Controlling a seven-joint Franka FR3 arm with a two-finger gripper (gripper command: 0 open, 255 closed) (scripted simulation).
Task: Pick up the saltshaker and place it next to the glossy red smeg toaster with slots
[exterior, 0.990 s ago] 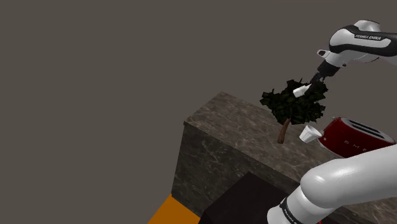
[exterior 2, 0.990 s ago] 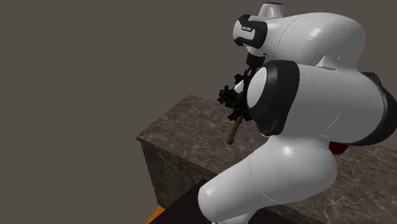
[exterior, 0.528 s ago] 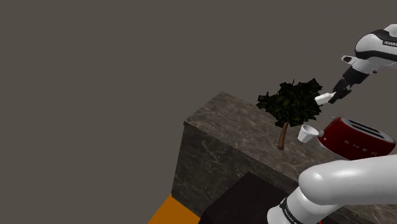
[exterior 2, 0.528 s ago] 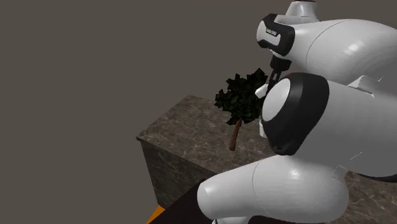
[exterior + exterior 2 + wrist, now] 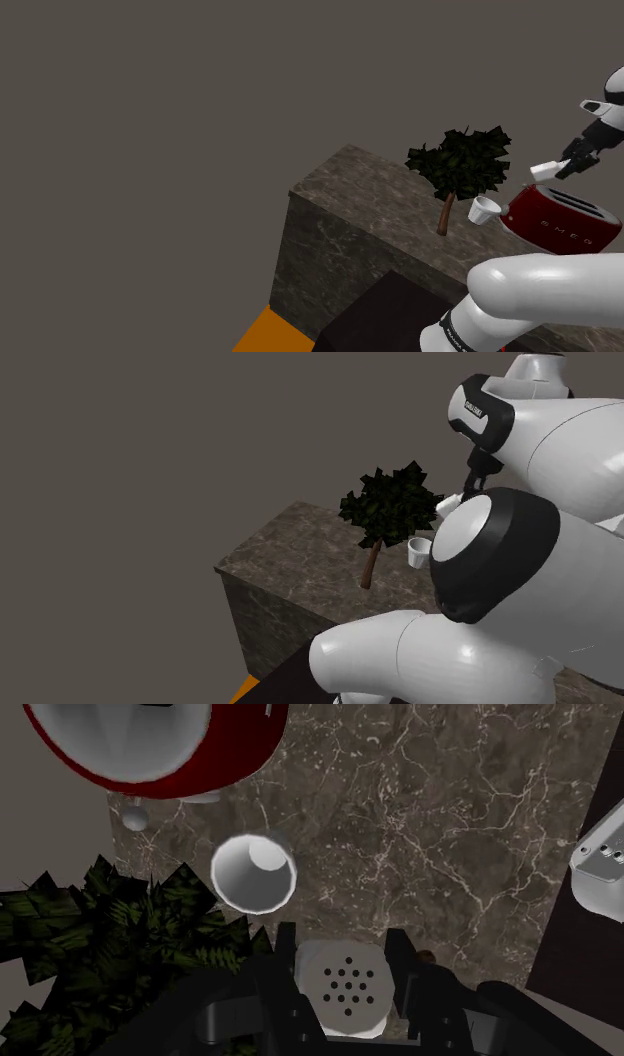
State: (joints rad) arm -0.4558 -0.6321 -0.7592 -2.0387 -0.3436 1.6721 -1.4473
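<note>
1. Fingers: clenched on the saltshaker, one on each side of its white body. The perforated cap faces the wrist camera.
2. Saltshaker position: held in the air, clear of the desk. In the shoulder view the saltshaker hangs just above the left end of the toaster, without touching it.
3. Below the fingers: a white cup stands upright on the dark marbled desk, near the saltshaker.
4. Beside the cup: a small dark-leaved plant on a brown stem.
5. Beyond the cup: the glossy red toaster, near the cup but apart from it.
6. At the desk's edge: a grey object with small holes, possibly a second shaker; its type cannot be confirmed.
</note>
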